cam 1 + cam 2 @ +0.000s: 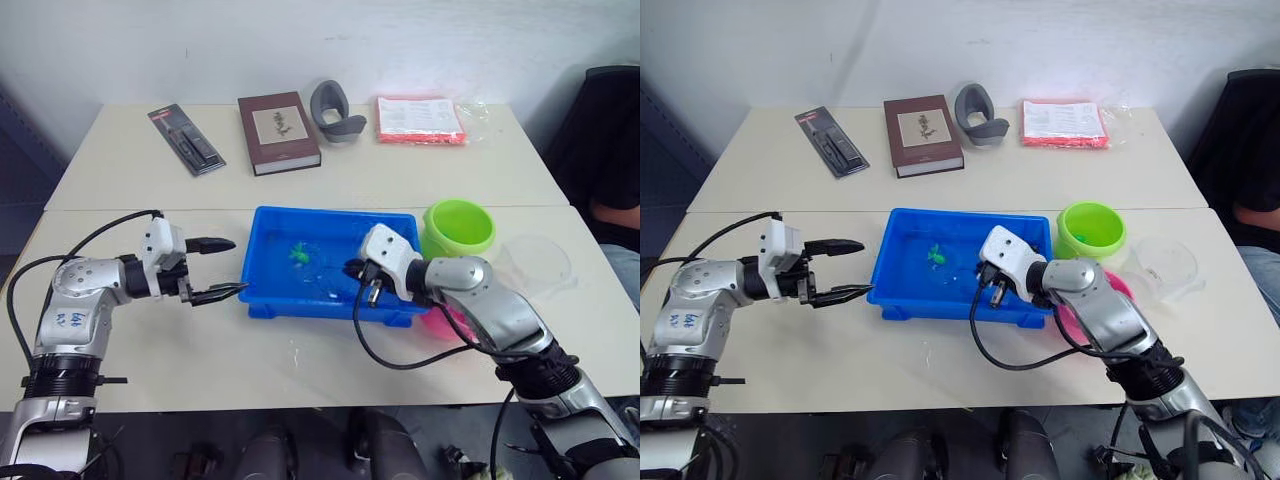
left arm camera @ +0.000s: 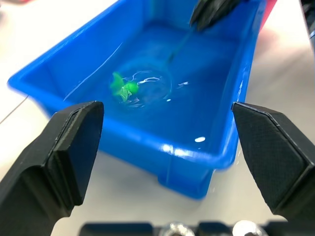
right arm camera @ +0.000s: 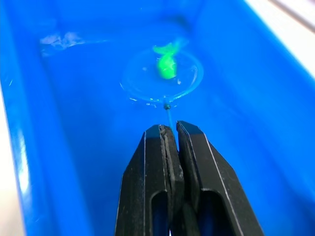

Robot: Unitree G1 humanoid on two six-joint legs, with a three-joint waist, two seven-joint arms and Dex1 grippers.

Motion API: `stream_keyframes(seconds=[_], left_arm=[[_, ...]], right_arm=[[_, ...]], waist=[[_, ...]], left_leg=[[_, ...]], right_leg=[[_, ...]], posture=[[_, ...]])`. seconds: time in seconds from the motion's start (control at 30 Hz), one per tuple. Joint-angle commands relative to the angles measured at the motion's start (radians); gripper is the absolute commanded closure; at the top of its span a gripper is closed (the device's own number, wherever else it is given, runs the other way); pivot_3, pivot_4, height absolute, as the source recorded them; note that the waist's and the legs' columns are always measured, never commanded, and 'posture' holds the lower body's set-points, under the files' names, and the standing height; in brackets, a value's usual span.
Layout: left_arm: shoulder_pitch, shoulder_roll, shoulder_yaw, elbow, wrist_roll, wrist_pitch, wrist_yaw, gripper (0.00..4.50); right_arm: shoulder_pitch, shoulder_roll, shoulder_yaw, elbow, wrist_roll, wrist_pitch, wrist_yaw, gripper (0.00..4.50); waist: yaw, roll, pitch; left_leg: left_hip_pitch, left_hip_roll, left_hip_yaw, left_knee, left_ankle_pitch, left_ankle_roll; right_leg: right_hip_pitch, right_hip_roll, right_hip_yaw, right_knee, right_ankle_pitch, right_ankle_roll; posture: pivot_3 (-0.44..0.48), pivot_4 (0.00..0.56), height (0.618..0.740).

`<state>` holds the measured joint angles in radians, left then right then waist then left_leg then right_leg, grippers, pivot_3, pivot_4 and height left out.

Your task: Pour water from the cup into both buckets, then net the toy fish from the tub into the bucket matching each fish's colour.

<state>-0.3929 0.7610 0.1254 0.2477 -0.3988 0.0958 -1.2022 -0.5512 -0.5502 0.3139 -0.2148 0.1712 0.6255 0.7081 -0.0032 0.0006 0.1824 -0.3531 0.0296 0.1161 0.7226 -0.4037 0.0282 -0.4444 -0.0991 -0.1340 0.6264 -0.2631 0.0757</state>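
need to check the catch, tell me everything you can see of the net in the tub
The net is a small round hoop of pale, see-through mesh on a thin blue-green stick. The right gripper is shut on the stick and holds the hoop down in the water of the blue tub, near its middle. A bright green toy fish lies within the hoop's ring. Whether the mesh touches the tub's floor cannot be told.

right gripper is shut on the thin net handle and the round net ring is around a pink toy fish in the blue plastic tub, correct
Not quite: the fish is wrong. In the right wrist view the right gripper is shut on the thin net handle, and the round net ring lies in the water of the shallow blue plastic tub, but the small toy fish inside the ring is bright green, not pink.
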Motion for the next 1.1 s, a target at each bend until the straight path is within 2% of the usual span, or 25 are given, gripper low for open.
stream_keyframes(seconds=[0.03, 0.2, 0.37, 0.63, 0.83, 1.1], left_arm=[[0.006, 0.014, 0.040, -0.041, -0.019, 0.006, 0.007, 0.03], [0.001, -0.017, 0.052, -0.072, -0.080, 0.039, -0.013, 0.03], [-0.026, -0.056, 0.044, -0.078, -0.115, 0.074, -0.013, 0.03], [-0.154, -0.178, -0.050, 0.027, -0.063, 0.024, -0.052, 0.03], [-0.231, -0.257, -0.095, 0.126, -0.033, -0.035, -0.084, 0.03], [-0.303, -0.332, -0.113, 0.222, -0.006, -0.095, -0.098, 0.03]], right_arm=[[0.037, 0.015, -0.062, -0.049, 0.023, -0.049, -0.002, 4.50], [0.138, -0.003, -0.149, -0.140, 0.042, -0.155, 0.004, 4.50], [0.284, -0.051, -0.285, -0.270, 0.100, -0.166, 0.016, 4.50], [0.466, -0.076, -0.548, -0.400, 0.237, -0.102, -0.025, 4.50], [0.567, -0.076, -0.697, -0.470, 0.280, -0.075, -0.074, 4.50], [0.683, -0.139, -0.888, -0.450, 0.233, -0.130, -0.076, 4.50]], waist=[[0.001, 0.000, 0.000], [0.001, 0.000, 0.000], [0.003, 0.000, 0.000], [0.009, -0.001, 0.000], [0.007, -0.001, 0.000], [0.014, -0.001, 0.000]], left_leg=[[0.000, 0.000, 0.000, 0.000, 0.000, 0.000], [0.000, 0.000, 0.000, 0.000, 0.000, 0.000], [0.000, -0.001, 0.001, 0.000, 0.000, 0.000], [0.001, -0.001, 0.002, 0.000, 0.000, 0.000], [0.001, -0.002, 0.003, -0.001, 0.000, 0.000], [0.001, -0.002, 0.003, 0.000, 0.000, 0.000]], right_leg=[[0.000, 0.000, 0.000, 0.000, 0.000, 0.000], [0.000, 0.000, 0.000, 0.000, 0.000, 0.000], [0.000, 0.000, 0.001, 0.000, 0.000, 0.000], [0.000, 0.001, 0.002, 0.000, 0.000, 0.000], [0.000, 0.003, 0.002, 0.000, 0.000, 0.000], [0.000, 0.002, 0.003, 0.000, 0.000, 0.000]], posture=[[0.000, 0.150, 0.740], [0.000, 0.150, 0.740], [0.000, 0.150, 0.740], [0.000, 0.150, 0.740], [0.000, 0.150, 0.740], [0.000, 0.150, 0.740]])
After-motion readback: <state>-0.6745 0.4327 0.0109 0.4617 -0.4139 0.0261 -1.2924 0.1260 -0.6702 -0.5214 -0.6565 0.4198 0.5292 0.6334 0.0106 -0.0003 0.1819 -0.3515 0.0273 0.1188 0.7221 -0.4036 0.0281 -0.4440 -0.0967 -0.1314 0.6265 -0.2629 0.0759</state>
